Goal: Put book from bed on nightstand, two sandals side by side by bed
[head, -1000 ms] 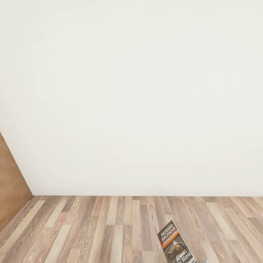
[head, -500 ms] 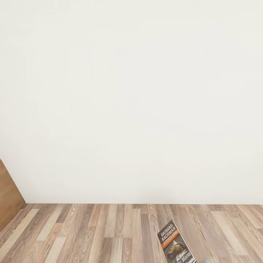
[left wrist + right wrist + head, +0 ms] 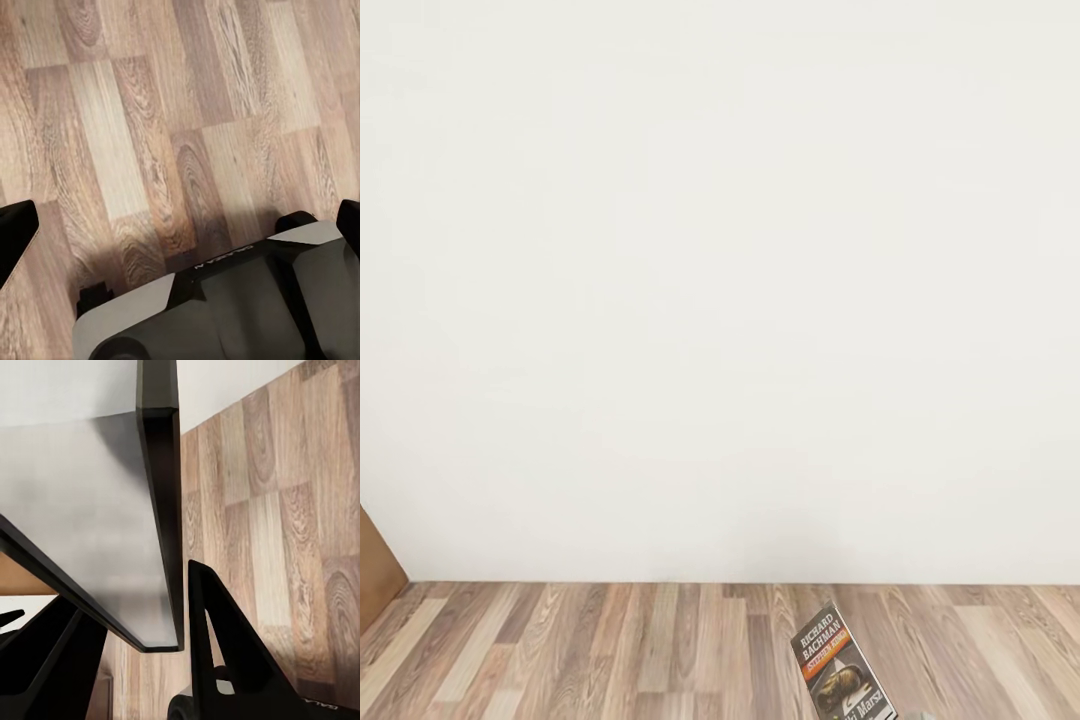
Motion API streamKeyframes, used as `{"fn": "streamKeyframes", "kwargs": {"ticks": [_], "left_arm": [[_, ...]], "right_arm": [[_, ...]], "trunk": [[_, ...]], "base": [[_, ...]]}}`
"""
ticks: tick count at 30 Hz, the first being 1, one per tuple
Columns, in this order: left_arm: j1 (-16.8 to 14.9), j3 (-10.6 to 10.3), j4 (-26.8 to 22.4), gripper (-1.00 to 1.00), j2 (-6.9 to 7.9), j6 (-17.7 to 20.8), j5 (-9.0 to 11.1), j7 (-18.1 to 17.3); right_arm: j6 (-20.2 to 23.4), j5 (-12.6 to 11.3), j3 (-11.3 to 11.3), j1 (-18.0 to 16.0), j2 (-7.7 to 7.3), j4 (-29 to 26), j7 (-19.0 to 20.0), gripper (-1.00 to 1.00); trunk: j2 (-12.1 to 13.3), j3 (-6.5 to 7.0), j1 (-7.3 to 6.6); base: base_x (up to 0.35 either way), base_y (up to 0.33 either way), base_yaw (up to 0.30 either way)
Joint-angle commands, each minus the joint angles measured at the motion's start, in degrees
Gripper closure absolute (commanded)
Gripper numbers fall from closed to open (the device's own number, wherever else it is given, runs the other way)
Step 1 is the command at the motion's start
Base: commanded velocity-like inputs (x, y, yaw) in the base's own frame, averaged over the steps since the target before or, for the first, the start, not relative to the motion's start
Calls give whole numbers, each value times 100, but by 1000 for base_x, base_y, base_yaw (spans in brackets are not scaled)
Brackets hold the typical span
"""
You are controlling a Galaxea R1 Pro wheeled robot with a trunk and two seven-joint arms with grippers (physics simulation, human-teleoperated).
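The book (image 3: pixel 845 670), a thin paperback with white "RICHARD BACHMAN" lettering and an orange band, stands tilted at the bottom edge of the head view, in front of the wood-plank floor (image 3: pixel 610 650). In the right wrist view the book (image 3: pixel 90 510) appears as a grey slab with a dark edge, clamped between the dark fingers of my right gripper (image 3: pixel 139 596). My left gripper (image 3: pixel 180 225) is open over bare floor, its black fingertips (image 3: pixel 15 229) spread wide with nothing between them. The bed, nightstand and sandals are out of view.
A plain white wall (image 3: pixel 720 280) rises straight ahead and meets the floor low in the head view. A brown wooden panel (image 3: pixel 375 570) juts in at the far left. My own grey and black base (image 3: pixel 225 300) lies under the left gripper.
The whole head view has shifted: the wall's foot sits lower and the brown panel at the left has shrunk. The book keeps its place in the picture.
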Motion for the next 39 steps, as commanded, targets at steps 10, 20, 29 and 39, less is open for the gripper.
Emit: {"fn": "streamKeyframes", "kwargs": {"ticks": [10,20,29,39], "left_arm": [[-5,-47,5,-100,-1,-25,41,-16],[-7,-48,6,-100,1,-25,41,-16],[-4,-46,5,-100,-2,-25,37,-16],[-7,-49,5,-100,2,-25,41,-16]], "right_arm": [[36,-70,23,-3,-1,-5,15,100],[36,-70,23,-4,-3,-3,15,100],[36,-70,23,-5,-3,-3,15,100],[36,-70,23,-5,-3,-3,15,100]], "trunk": [[-11,-11,6],[-11,-11,6],[-11,-11,6],[-11,-11,6]], "base": [[319,0,0],[117,0,0],[317,0,0],[231,0,-84]]}}
